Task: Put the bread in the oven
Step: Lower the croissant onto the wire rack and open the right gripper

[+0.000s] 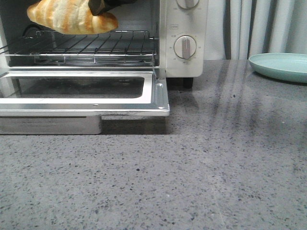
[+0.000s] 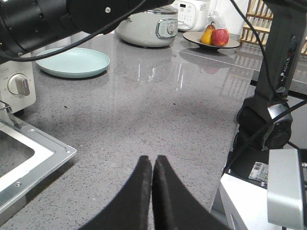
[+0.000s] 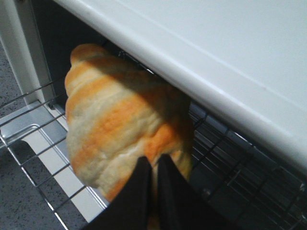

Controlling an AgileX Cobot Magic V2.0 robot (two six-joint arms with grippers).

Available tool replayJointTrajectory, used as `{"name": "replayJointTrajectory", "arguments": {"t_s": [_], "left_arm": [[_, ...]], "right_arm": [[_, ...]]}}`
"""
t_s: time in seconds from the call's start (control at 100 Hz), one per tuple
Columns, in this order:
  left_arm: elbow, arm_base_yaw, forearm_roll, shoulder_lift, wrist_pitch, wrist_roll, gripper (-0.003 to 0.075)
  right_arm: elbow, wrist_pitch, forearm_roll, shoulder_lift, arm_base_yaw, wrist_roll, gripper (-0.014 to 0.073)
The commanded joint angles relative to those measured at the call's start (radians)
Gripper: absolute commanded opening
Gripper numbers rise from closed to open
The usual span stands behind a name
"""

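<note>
The right claw, pinched on the bread, holds it lengthwise across the oven mouth, apparently just above the wire rack below, while the left claw idles closed, farther off.

Grey speckled stone table is filling the lower frame in the front view. White oven is sitting on it at upper left, door lying open and flat. Pale green plate is resting at right edge. Left wrist view: cooker and fruit dish are standing along the top.
</note>
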Motion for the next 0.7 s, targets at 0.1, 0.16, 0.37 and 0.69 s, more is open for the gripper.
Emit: {"name": "replayJointTrajectory", "arguments": {"t_s": [0.1,0.16,0.37,0.69], "left_arm": [[-0.033,0.003,-0.066,0.007,-0.002,-0.009,-0.0022],[-0.033,0.003,-0.066,0.007,-0.002,-0.009,-0.0022],[-0.033,0.003,-0.076,0.005,-0.070,-0.009,-0.0022],[-0.033,0.003,-0.048,-0.168,-0.338,-0.056,-0.0022]], "right_arm": [[-0.028,-0.080,-0.006,-0.034,-0.006,-0.007,0.0240],[-0.028,-0.079,-0.006,-0.034,-0.006,-0.007,0.0372],[-0.028,-0.074,0.001,-0.043,-0.006,-0.007,0.0485],[-0.017,0.284,0.173,-0.170,0.084,-0.007,0.0200]]}}
